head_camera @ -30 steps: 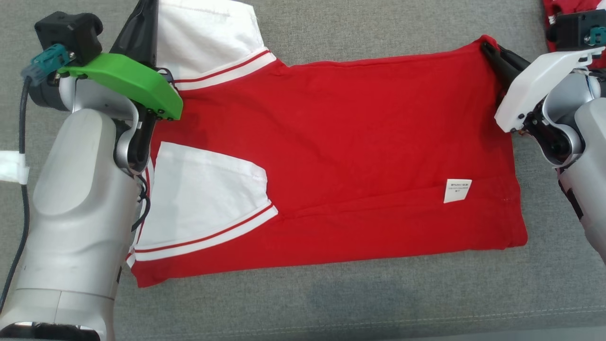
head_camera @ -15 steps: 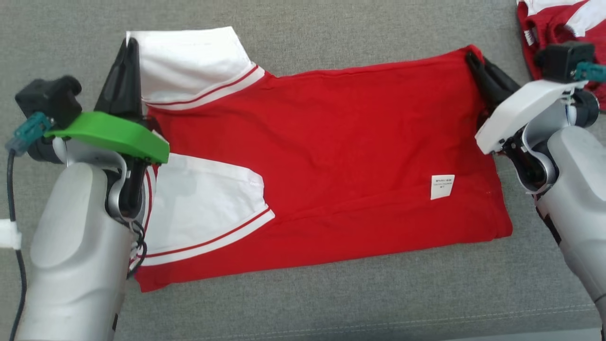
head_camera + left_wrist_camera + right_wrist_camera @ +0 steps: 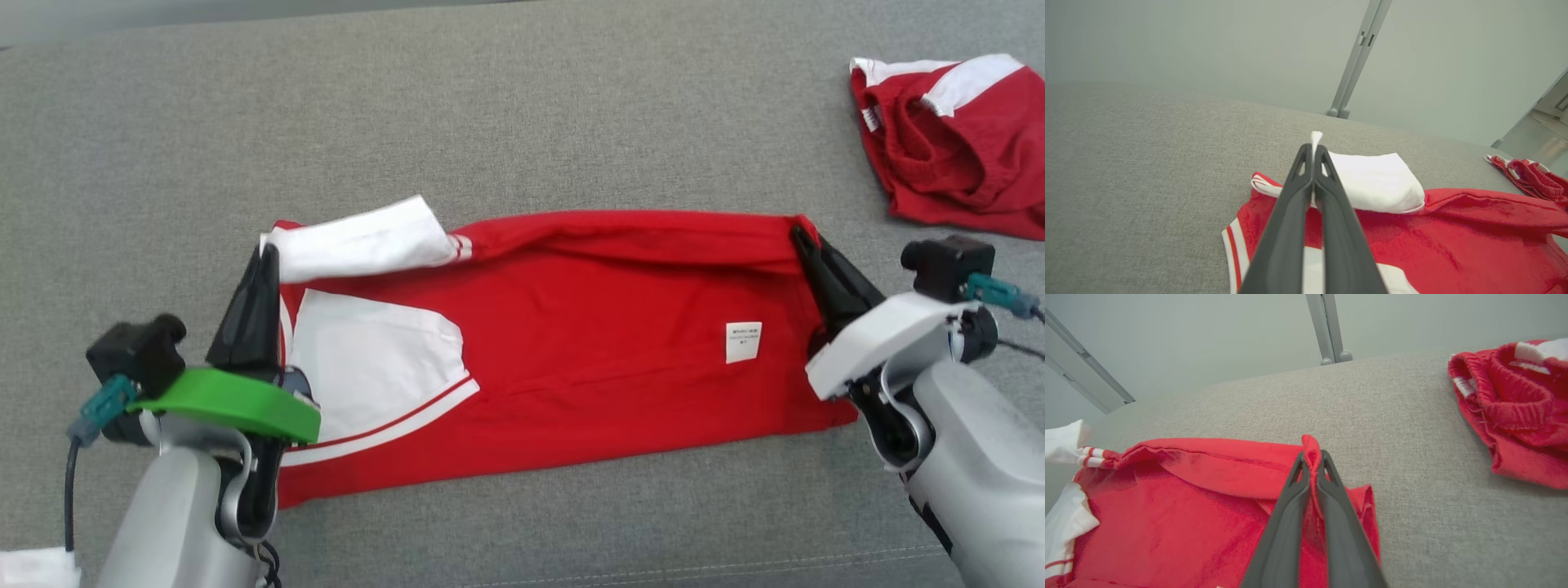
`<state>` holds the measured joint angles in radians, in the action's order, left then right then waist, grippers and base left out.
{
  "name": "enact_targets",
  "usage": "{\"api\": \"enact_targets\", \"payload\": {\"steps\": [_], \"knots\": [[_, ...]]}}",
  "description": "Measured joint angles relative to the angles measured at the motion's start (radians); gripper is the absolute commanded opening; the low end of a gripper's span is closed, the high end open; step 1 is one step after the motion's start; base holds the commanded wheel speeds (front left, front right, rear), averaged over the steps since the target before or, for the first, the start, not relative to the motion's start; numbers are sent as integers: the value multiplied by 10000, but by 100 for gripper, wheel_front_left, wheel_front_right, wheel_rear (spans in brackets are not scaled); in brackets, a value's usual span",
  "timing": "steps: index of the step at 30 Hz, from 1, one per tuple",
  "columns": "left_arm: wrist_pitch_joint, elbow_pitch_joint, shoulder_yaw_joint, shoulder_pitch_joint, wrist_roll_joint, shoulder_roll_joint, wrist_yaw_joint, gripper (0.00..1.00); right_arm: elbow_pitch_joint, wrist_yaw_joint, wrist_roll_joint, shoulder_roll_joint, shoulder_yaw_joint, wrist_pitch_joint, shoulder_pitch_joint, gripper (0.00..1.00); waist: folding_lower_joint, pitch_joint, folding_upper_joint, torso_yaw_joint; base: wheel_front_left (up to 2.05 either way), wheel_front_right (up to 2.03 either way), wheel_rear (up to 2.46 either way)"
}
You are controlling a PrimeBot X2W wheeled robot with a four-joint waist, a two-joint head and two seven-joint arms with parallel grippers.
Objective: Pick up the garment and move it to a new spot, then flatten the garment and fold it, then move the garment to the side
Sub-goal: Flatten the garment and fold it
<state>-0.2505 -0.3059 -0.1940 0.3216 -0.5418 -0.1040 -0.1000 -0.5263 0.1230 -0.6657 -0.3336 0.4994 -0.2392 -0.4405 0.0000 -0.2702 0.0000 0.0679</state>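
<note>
Shirt (image 3: 588, 384): red, white sleeves, on the grey cushion (image 3: 490, 122), far edge raised. Left gripper (image 3: 267, 255) pinches its sleeve corner; right gripper (image 3: 800, 238) pinches its hem corner; we judge it light, limp, best held by corners.

Forearms (image 3: 175, 531) silver-grey, rounded. Left wrist cover (image 3: 233, 402) green, right wrist cover (image 3: 873, 347) white. Black camera block (image 3: 135, 355) with teal plug (image 3: 102, 400) on each wrist; black cable (image 3: 69, 498) off left. Fingers (image 3: 249, 318) long, dark, tapered.
</note>
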Motion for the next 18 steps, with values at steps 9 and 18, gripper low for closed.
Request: {"api": "enact_targets", "payload": {"steps": [9, 18], "knots": [[-10, 1016, 383, -2011, -270, 155, 384, 0, 192, 0, -219, 107, -201, -65, 1256, 0, 0, 737, 0, 53, 0, 0, 0], [10, 1877, -33, -3585, -589, 274, 491, 0, 606, 2, -52, -197, -263, -69, 1662, 0, 0, 1024, 0, -81, 0, 0, 0]]}}
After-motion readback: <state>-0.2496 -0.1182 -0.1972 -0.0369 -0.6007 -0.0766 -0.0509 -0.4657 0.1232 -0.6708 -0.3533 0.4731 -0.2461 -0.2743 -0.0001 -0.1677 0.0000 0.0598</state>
